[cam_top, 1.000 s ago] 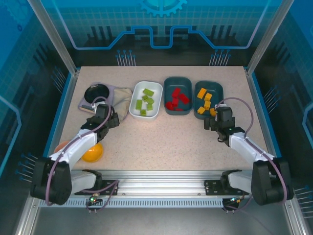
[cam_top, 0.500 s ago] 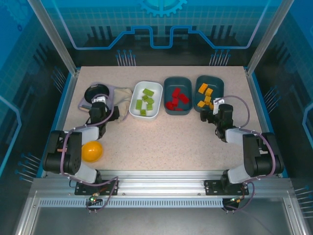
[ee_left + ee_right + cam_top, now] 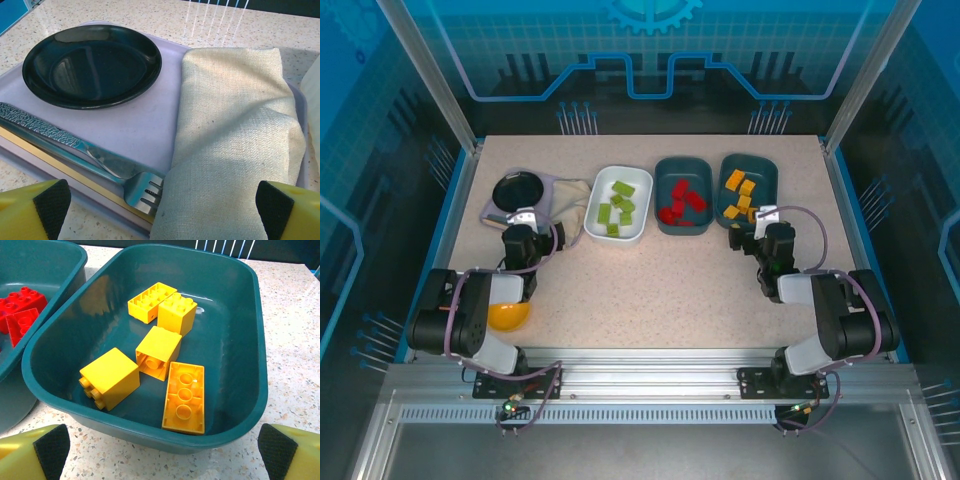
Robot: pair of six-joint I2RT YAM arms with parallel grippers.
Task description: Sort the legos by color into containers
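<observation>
Sorting looks done: green legos (image 3: 617,207) sit in white tray (image 3: 645,180), red legos (image 3: 680,205) in middle teal tray (image 3: 670,175), orange legos (image 3: 157,352) in right teal tray (image 3: 250,340). Left gripper (image 3: 524,222) and right gripper (image 3: 762,224) gape empty; likely next: park arms.

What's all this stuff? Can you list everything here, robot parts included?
Table: one, speckled beige.
White tray: one, back middle.
Green bricks: about six, in the white tray.
Middle tray: one, dark teal, beside the white tray.
Red bricks: several, in the middle tray.
Right tray: one, dark teal, rightmost.
Orange bricks: five, in the right tray.
Lilac tray: one, back left.
Black bowl: one, on the lilac tray.
Fork: one, silver, on the lilac tray.
Napkin: one, cream, folded on the lilac tray.
Orange bowl: one, near left corner.
Left gripper: open, empty, facing the lilac tray.
Right gripper: open, empty, facing the right tray.
</observation>
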